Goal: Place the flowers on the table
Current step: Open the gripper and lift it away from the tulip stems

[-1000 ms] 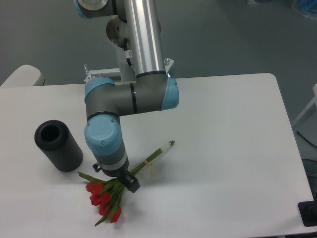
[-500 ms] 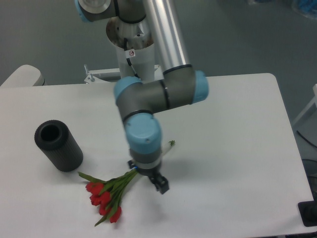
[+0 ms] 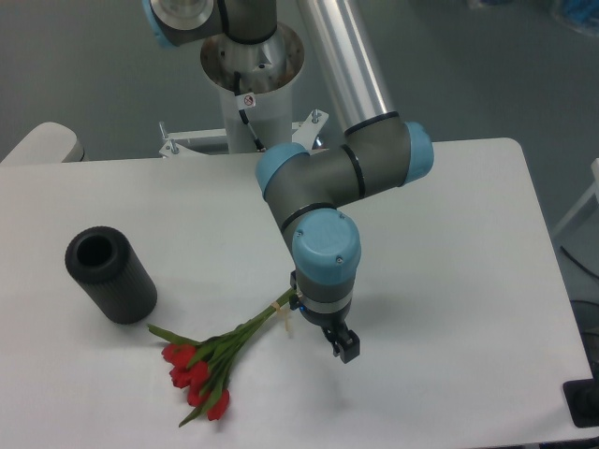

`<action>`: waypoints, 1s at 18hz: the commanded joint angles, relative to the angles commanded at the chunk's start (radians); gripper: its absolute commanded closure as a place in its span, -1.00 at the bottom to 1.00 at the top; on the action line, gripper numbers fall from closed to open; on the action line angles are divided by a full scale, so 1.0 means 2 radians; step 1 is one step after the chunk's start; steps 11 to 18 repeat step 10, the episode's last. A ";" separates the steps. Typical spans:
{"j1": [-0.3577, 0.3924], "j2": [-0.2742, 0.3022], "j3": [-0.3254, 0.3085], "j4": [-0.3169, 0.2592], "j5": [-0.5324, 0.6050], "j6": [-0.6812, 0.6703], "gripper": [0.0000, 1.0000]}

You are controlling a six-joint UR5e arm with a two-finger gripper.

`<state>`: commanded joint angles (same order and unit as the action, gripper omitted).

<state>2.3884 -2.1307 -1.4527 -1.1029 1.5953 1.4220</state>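
Grey floor surrounds a broad white worktop (image 3: 440, 243) with rounded corners, smooth and matte, and from my seat it reads as flat and plain. Lying on it are the flowers (image 3: 217, 360), red tulip heads toward the near-left edge and green stems running up and right to a pale band, where the arm's wrist hides the stem ends. The bunch rests flat on the surface, near a black ribbed cylinder (image 3: 110, 274) that stands upright with its hollow mouth facing up, a little apart from the leaves.

My claw (image 3: 343, 350) hangs just right of the band, off the stems as far as I can judge, with nothing in it; its tips look dark and small, and I cannot tell whether they are apart or together.

I judge the bunch light and floppy. The stems look thin and bendy, the petals soft and easily bruised, and the leaves would slide under a pinch. If I had to take hold again, I would go for the stems at the band, where they are bundled tightest, never the heads.
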 joint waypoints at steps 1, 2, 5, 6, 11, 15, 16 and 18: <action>0.000 0.000 -0.002 0.000 0.000 0.000 -1.00; 0.000 0.001 -0.003 0.002 0.000 0.000 -1.00; 0.000 0.001 -0.004 0.003 0.000 0.000 -1.00; 0.000 0.001 -0.004 0.003 0.000 0.000 -1.00; 0.000 0.002 -0.005 0.004 0.000 0.000 -1.00; 0.000 0.002 -0.005 0.004 0.000 0.000 -1.00; 0.000 0.002 -0.005 0.004 0.000 0.000 -1.00; 0.000 0.002 -0.005 0.004 0.000 0.000 -1.00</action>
